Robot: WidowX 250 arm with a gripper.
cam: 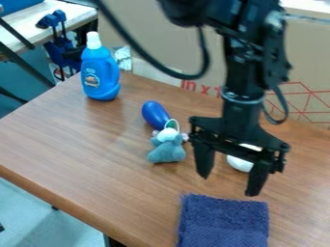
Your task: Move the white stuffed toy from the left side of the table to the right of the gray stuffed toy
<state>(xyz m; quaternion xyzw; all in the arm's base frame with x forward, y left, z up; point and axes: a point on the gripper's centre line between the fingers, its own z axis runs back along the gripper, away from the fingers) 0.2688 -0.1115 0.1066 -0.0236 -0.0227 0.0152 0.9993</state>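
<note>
Before a cardboard backdrop (145,29), we see a brown wooden table (77,140), and over it the black gripper (228,185) hangs with its fingers spread wide. Just behind them, near twelve o'clock, we find a partly hidden white rounded thing (240,164). From the gripper, we place the dark blue cloth (224,222) at six o'clock, the grey stuffed toy (168,150) at nine, and the blue oval thing (155,115) and blue bottle (100,75) towards ten.

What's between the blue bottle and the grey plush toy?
In the camera view, a glossy blue eggplant-shaped object lies there, close to the plush toy, with bare tabletop towards the bottle.
</note>
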